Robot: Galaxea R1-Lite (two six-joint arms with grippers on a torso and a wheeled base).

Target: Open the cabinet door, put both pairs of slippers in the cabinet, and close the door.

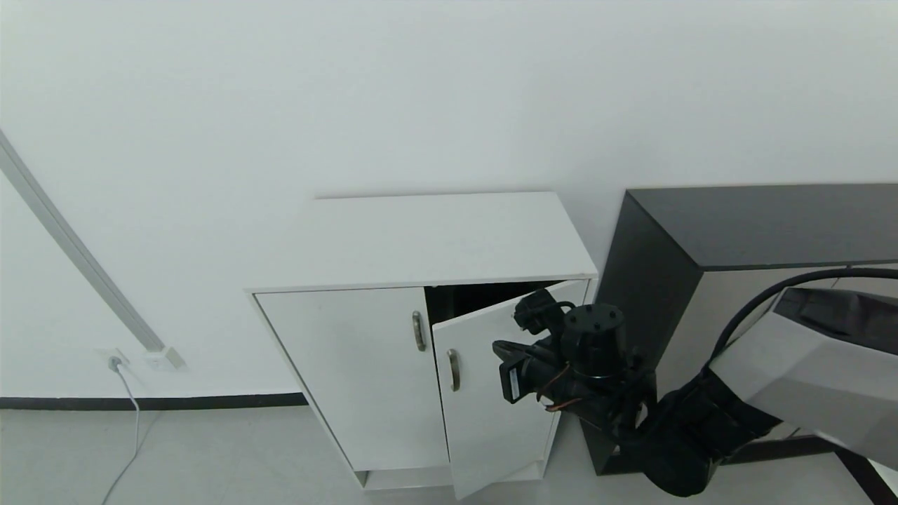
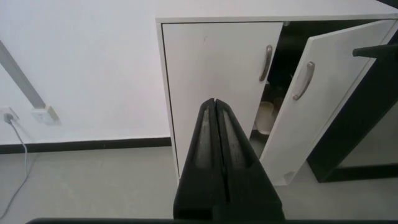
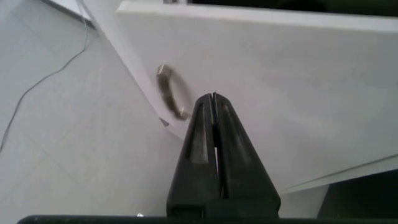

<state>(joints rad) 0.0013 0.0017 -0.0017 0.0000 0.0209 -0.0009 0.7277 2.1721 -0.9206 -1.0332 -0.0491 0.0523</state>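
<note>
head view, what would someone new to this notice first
The white cabinet against the wall stands out, its right door standing partly open on a dark inside while the left door is shut. The right gripper, shut, sits just in front of the open door, near its handle. A black unit stands close on the cabinet's right.

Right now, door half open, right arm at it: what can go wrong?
1. The right gripper, fingers shut, is close to the right door face beside the handle; a push may slide off.
2. A pale object, possibly a slipper, lies low inside the cabinet near the opening and could block the door closing.
</note>
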